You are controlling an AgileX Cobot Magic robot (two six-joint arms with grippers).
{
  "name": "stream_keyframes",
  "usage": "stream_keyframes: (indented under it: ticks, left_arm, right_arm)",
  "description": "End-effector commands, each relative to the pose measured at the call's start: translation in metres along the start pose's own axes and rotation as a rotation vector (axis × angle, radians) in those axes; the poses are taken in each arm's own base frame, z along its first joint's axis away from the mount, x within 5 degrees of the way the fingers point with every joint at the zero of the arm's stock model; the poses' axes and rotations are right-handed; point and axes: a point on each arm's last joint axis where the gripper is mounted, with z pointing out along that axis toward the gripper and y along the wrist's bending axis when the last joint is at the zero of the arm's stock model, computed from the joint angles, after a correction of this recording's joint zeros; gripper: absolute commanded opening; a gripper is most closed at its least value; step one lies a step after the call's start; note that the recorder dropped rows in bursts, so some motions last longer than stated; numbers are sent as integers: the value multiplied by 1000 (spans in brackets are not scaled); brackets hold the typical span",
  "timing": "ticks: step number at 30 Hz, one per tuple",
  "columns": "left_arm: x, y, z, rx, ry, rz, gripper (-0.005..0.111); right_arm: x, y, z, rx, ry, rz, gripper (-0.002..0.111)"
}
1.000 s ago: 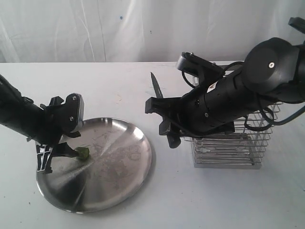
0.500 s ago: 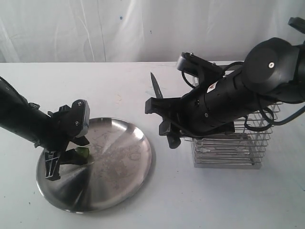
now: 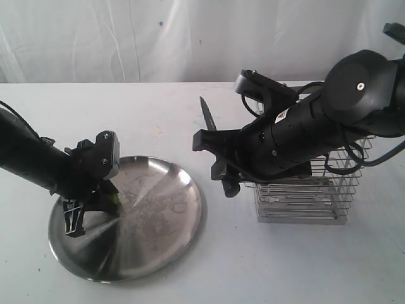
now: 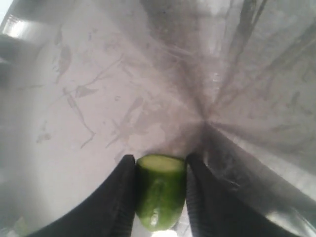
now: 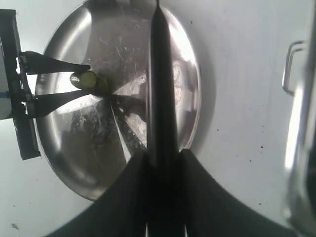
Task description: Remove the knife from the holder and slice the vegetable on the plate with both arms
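Plate (image 3: 158, 244) holds vegetable (image 4: 160, 192), pinched by left gripper (image 4: 160, 160)

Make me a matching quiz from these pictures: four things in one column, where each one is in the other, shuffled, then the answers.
1 knife
2 vegetable
3 plate
4 holder

A held in the left gripper
B on the table, partly hidden by the right arm
C clamped in the right gripper
D lying under the vegetable

Pairs: 1-C, 2-A, 3-D, 4-B
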Motion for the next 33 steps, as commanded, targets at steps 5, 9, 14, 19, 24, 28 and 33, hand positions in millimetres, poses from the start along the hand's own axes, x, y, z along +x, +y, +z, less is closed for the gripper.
stream_keyframes:
  ticks: [5, 9, 14, 19, 24, 28, 33]
  left_arm:
    - [-20, 5, -12, -42, -198, -301, 0]
    - [-20, 4, -8, -22, -199, -317, 0]
    - [-20, 3, -8, -13, -200, -328, 0]
    - [-15, -4, -6, 41, -145, -223, 0]
    - [-8, -8, -4, 24, -107, -269, 0]
    - [-7, -9, -3, 22, -102, -271, 6]
    - [-9, -10, -4, 42, -115, -292, 31]
  right_arm:
    - [-5, 1, -4, -9, -53, -8, 0]
    - [-7, 1, -4, -10, -65, -6, 0]
    - [-7, 1, -4, -10, -65, -6, 0]
    - [-7, 1, -4, -10, -65, -6, 0]
    - [-7, 1, -4, -10, -67, -7, 0]
    - [-7, 1, -4, -10, -67, -7, 0]
    - [-7, 1, -4, -10, -67, -7, 0]
